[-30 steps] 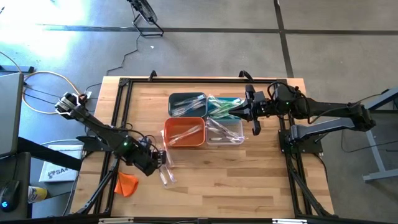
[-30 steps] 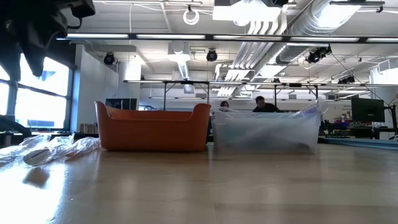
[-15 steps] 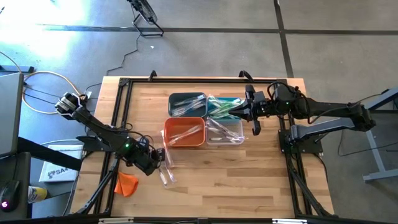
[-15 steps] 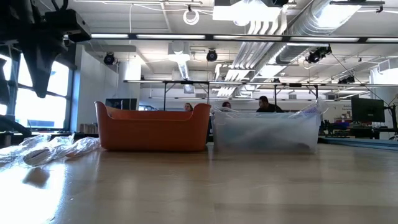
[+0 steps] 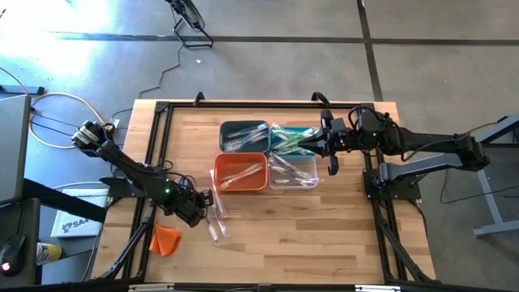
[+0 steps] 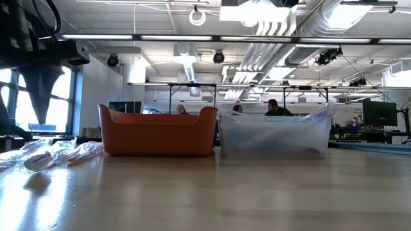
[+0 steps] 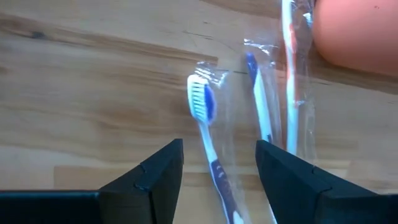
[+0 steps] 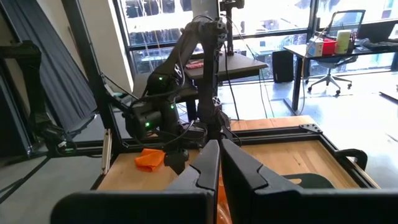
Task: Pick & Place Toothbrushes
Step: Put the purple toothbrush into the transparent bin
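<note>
We see the left gripper [image 5: 208, 204] low over the bench [image 5: 324, 235] at about 8 o'clock from the 4 bins, its fingers [image 7: 151, 171] spread apart and grasping nothing. In the left wrist view, a wrapped toothbrush with a blue and white head [image 7: 208, 152] lies flat on the wood between the 2 dark fingers, untouched. Just beside it lie 2 more wrapped toothbrushes [image 7: 273, 106], side by side, running toward the rounded corner of the orange bin [image 5: 240, 172]. From above, this loose cluster of toothbrushes [image 5: 217, 219] sits at 7 o'clock of the orange bin, near its corner.

The right gripper [image 5: 331, 146] is clenched with nothing between its fingers, at 3 o'clock of the bins, beside the teal bin [image 5: 293, 140] and the clear bin [image 5: 293, 170]. More toothbrushes lie inside the bins: several in the dark grey bin [image 5: 243, 135], green-handled ones in the teal bin, and a few in the orange and clear bins.

An orange cloth lump [image 5: 165, 238] rests at the bench's 8 o'clock edge, near the left arm. From bench height we see the orange and clear bins side by side, with crinkled wrappers [image 6: 51, 154] at 9 o'clock.
</note>
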{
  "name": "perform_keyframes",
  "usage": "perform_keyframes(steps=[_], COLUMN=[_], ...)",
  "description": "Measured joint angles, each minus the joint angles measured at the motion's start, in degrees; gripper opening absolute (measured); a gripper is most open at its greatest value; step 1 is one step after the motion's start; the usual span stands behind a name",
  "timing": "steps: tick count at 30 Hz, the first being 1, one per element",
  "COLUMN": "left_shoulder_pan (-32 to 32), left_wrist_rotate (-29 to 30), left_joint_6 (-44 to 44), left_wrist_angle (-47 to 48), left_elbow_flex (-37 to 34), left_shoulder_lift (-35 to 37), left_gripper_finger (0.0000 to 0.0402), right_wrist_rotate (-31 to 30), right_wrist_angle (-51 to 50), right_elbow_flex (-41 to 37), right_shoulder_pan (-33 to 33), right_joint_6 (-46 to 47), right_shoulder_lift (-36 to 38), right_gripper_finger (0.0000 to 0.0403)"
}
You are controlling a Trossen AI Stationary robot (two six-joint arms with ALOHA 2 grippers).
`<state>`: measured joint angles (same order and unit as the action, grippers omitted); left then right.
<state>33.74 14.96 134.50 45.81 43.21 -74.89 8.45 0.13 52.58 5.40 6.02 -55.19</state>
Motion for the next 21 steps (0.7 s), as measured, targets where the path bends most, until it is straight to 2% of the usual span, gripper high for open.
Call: perform_keyframes(steps=[21], left_shoulder_pan=[0.02], left_wrist_rotate=[1.41], left_joint_6=[2.45], left_wrist_angle=[-4.68], left_elbow_flex=[-1.17], left_shoulder_lift=[-12.18], left_gripper_finger=[0.0197], right_wrist_rotate=[0.01], right_wrist_angle=[-0.19], right_elbow_flex=[-0.04], right_shoulder_pan=[-0.15], right_joint_6=[0.83], right_shoulder_lift=[-2.79], right_gripper_finger=[0.0009])
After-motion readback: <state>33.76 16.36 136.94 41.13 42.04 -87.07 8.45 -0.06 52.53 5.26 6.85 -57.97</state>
